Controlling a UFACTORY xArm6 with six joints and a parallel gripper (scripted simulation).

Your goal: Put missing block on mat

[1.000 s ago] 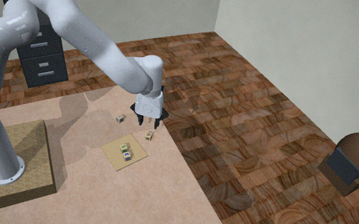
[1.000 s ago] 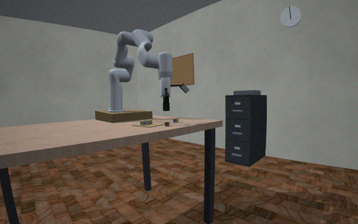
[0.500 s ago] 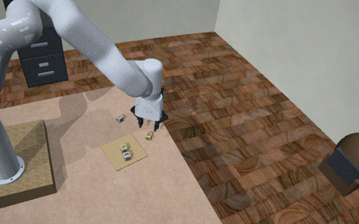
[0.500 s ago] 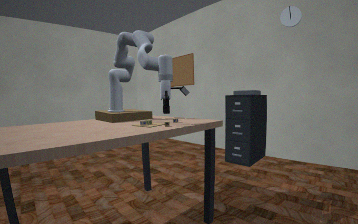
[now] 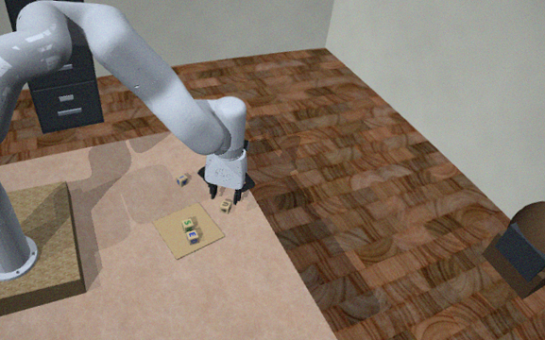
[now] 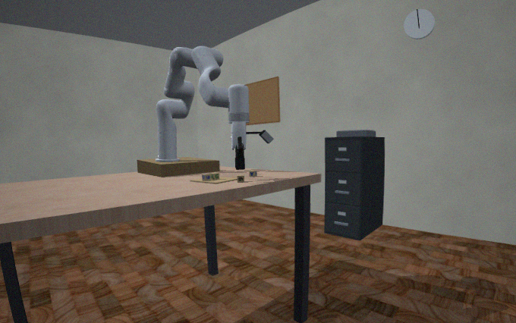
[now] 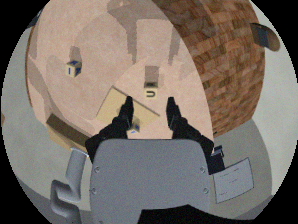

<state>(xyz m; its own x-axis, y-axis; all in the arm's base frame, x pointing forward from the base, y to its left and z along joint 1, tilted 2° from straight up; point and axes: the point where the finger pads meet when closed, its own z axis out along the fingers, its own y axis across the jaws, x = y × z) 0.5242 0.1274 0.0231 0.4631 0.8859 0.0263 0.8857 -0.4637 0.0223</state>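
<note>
On the tan mat (image 5: pixel 165 237) nearest my base, the E block (image 5: pixel 192 237) and S block (image 5: pixel 188 222) lie side by side. Just past the mat's far corner the U block (image 5: pixel 226 206) rests on the counter (image 5: pixel 201 303). My hand (image 5: pixel 226 195) hangs over it, fingers apart and holding nothing. Farther off sits a fourth block (image 5: pixel 182 179).

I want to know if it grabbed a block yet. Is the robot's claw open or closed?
Open. The end effector has its two dark fingers spread apart with nothing between them. It hangs above the block lying just off the mat.
</note>
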